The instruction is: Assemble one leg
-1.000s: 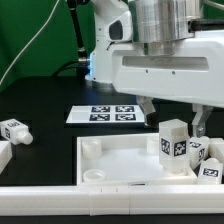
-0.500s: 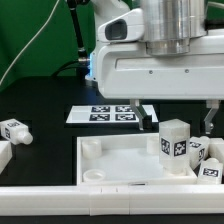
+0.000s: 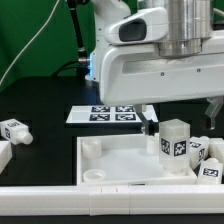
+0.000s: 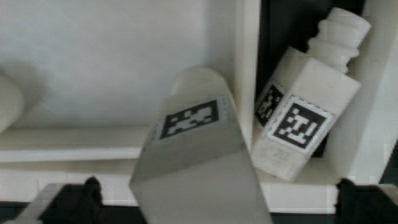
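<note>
A leg, a chunky white post with marker tags, stands upright on the near right corner of the large white square panel. My gripper is open. Its dark fingers hang on either side of the leg's top without touching it. In the wrist view the same leg fills the middle between the two fingertips of my gripper. A second leg lies just outside the panel's rim.
Two more legs lie at the exterior view's right of the panel. One other lies at its left. The marker board lies behind the panel. A white bar runs along the front.
The gripper has shifted to the exterior view's right, and its fingers stand wider apart. The leg has stayed upright on the panel.
</note>
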You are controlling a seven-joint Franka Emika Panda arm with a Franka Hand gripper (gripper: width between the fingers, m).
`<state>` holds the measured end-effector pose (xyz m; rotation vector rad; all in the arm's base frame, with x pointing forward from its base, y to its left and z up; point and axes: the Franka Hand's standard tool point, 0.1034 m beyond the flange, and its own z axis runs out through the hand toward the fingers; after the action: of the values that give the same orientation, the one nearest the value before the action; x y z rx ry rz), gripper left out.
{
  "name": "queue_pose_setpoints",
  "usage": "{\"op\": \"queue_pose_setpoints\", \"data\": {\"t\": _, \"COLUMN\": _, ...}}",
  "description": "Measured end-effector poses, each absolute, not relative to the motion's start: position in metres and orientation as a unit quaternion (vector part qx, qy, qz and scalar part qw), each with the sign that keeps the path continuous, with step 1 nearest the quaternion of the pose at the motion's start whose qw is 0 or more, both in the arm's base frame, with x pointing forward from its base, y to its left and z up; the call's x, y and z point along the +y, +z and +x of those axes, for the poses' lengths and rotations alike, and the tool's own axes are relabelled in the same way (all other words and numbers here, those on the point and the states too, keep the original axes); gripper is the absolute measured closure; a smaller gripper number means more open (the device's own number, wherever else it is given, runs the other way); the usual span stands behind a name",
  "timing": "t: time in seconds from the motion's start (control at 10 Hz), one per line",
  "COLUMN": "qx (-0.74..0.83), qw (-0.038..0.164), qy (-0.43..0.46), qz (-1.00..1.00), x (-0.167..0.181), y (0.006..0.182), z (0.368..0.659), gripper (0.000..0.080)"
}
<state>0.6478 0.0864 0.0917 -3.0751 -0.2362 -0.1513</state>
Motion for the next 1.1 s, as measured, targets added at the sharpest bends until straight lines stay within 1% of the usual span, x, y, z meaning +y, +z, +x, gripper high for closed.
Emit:
{"op": "queue_pose_setpoints", "data": {"t": 0.2, "qx": -0.127, "qw": 0.023, "qy": -0.053, "qz": -0.99, "x": 0.084, "y": 0.0913, "z": 0.6483, "gripper": 0.0151}}
{"op": "queue_pose_setpoints", "data": {"t": 0.3, "qx": -0.156, "qw": 0.021, "qy": -0.054, "qz": -0.986, "x": 0.0825, "y": 0.0913, "z": 0.6486, "gripper": 0.0274}}
{"op": "queue_pose_setpoints", "data": {"t": 0.4, "qx": -0.152, "qw": 0.022, "qy": -0.054, "qz": -0.987, "x": 0.0823, "y": 0.0913, "z": 0.6486, "gripper": 0.0409}}
{"op": "queue_pose_setpoints", "data": {"t": 0.5, "qx": -0.152, "qw": 0.022, "qy": -0.054, "qz": -0.987, "x": 0.0822, "y": 0.0913, "z": 0.6486, "gripper": 0.0409}}
{"op": "queue_pose_setpoints", "data": {"t": 0.6, "qx": -0.152, "qw": 0.022, "qy": -0.054, "qz": -0.987, "x": 0.0822, "y": 0.0913, "z": 0.6487, "gripper": 0.0519}}
{"op": "queue_pose_setpoints", "data": {"t": 0.9, "qx": -0.124, "qw": 0.024, "qy": -0.053, "qz": -0.991, "x": 0.0821, "y": 0.0913, "z": 0.6487, "gripper": 0.0519}}
{"op": "queue_pose_setpoints", "data": {"t": 1.1, "qx": -0.008, "qw": 0.03, "qy": -0.049, "qz": -0.998, "x": 0.0832, "y": 0.0914, "z": 0.646, "gripper": 0.0519}}
